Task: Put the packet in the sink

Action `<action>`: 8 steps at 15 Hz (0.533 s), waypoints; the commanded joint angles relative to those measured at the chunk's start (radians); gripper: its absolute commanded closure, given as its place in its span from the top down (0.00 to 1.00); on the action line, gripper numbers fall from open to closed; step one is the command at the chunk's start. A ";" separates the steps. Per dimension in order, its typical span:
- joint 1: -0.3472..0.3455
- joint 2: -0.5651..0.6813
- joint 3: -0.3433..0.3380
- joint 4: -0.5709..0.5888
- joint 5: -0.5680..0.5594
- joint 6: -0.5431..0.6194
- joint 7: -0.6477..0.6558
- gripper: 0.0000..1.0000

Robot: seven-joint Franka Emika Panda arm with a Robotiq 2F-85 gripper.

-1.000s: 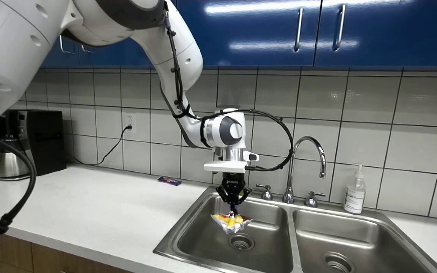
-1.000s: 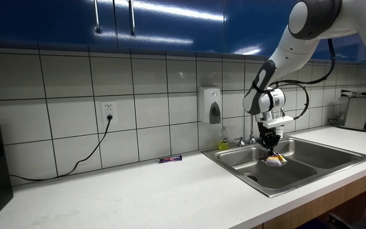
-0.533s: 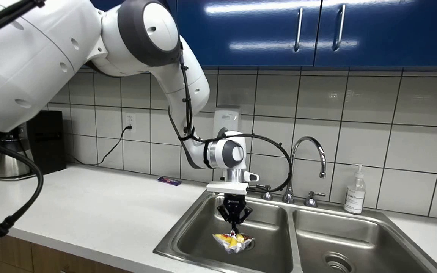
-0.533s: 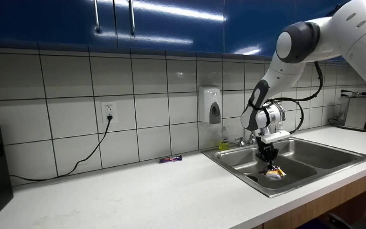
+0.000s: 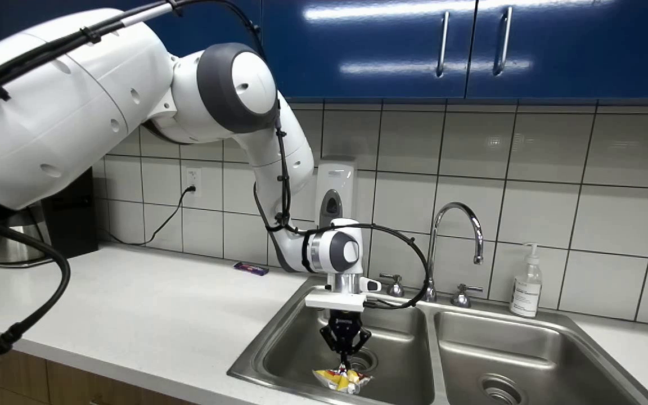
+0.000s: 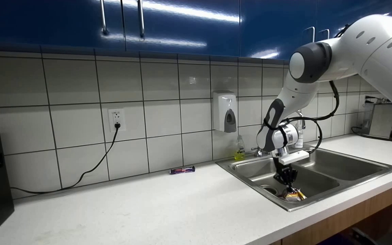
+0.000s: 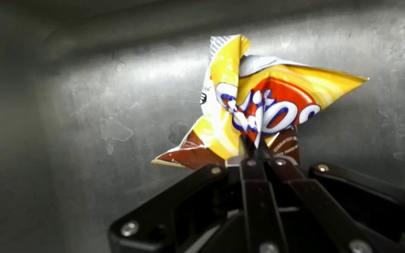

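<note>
The jaws stand nearly together, pinching a gathered fold of the crinkled yellow snack packet (image 7: 276,91), low inside the stainless-steel sink (image 5: 268,337), in the left basin (image 5: 400,371) near its drain (image 5: 365,360); whether the packet touches bottom cannot be told. A purple-wrapped bar (image 5: 251,269) lies on the white counter (image 5: 149,326).

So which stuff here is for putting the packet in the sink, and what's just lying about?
For the job:
packet
gripper, pinching it
sink

Just lying about:
purple-wrapped bar
pump bottle
bottle of yellow liquid
black coffee maker, partly hidden
</note>
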 commanded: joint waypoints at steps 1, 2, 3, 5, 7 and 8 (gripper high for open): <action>-0.003 0.033 0.007 0.045 -0.007 -0.008 0.017 0.00; -0.002 0.038 0.007 0.049 -0.008 -0.007 0.017 0.00; 0.000 0.043 0.007 0.052 -0.009 -0.007 0.017 0.00; 0.002 0.050 0.007 0.058 -0.010 -0.007 0.017 0.00; 0.005 0.057 0.007 0.063 -0.011 -0.007 0.017 0.00; 0.005 0.058 0.007 0.063 -0.010 -0.007 0.017 0.00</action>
